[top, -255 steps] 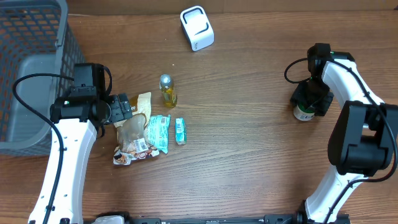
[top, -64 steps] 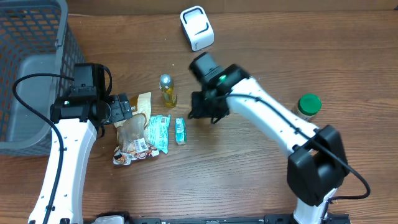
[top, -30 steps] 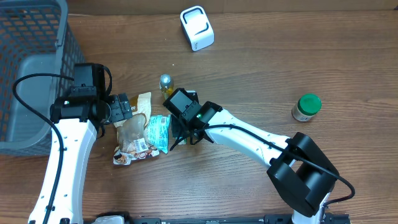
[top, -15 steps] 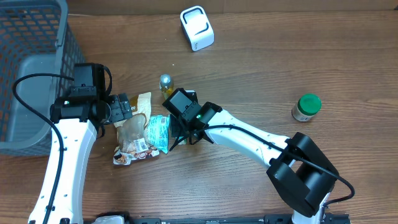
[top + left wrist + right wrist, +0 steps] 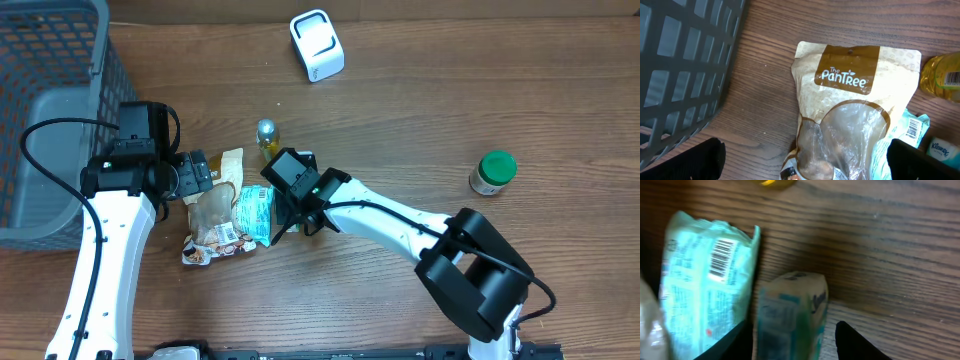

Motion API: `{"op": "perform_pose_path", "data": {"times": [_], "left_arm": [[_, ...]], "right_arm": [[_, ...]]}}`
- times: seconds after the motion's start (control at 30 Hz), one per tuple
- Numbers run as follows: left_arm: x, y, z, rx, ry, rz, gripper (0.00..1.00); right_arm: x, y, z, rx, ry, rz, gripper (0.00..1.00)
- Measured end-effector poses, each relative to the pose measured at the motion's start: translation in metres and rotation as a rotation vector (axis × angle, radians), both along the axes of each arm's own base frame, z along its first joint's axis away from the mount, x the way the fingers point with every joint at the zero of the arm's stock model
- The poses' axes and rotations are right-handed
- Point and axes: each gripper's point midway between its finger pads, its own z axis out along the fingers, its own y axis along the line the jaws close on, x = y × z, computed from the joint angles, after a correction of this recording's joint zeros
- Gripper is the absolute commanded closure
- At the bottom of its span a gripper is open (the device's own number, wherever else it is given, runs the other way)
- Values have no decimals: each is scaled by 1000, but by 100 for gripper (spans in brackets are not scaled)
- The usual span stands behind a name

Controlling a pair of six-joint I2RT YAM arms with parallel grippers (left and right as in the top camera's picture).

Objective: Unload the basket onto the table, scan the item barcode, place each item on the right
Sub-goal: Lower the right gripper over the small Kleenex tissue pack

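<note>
A small teal tissue pack [image 5: 790,315] lies on the wood table beside a larger teal packet [image 5: 705,290] whose barcode faces up. My right gripper [image 5: 794,330] straddles the tissue pack, open; the left finger is close against it and a strip of table shows before the right finger [image 5: 855,340]. In the overhead view the right wrist [image 5: 295,185] covers that pack. The white scanner [image 5: 317,45] stands at the back of the table. My left gripper [image 5: 807,160] hangs wide open over a tan PanTree snack bag [image 5: 855,100], holding nothing.
A grey basket [image 5: 50,60] fills the left edge. A small yellow oil bottle [image 5: 268,145] stands just behind the packets. A green-lidded jar [image 5: 493,171] stands at the right. The teal packet [image 5: 252,212] and the snack bag [image 5: 215,215] overlap.
The right arm left the green-lidded jar at the right, crossed the table and came down over the tissue pack. In the last second it only shifted slightly. The left arm has not moved.
</note>
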Motion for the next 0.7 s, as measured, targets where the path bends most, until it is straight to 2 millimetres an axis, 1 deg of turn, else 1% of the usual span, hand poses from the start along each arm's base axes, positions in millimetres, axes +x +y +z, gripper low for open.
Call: {"op": "perform_pose_path", "data": {"times": [0.07,0.1,0.17,0.3,0.5,0.6,0.7], "left_arm": [[0,0,0,0,0,0,0],[0,0,0,0,0,0,0],[0,0,0,0,0,0,0],[0,0,0,0,0,0,0],[0,0,0,0,0,0,1],[0,0,0,0,0,0,1],[0,0,0,0,0,0,1]], "right_arm": [[-1,-1,-2,-3,4,-2,61],[-1,-1,-2,-4,3,0,69],[0,-1,-2,-4,3,-2,78],[0,-4,-3,-11,8,-8,89],[2,-19,-2,-39,31,-29,91],[5,-31,5,-49,37,-52,96],[13,-44,18,-50,24,-71,96]]}}
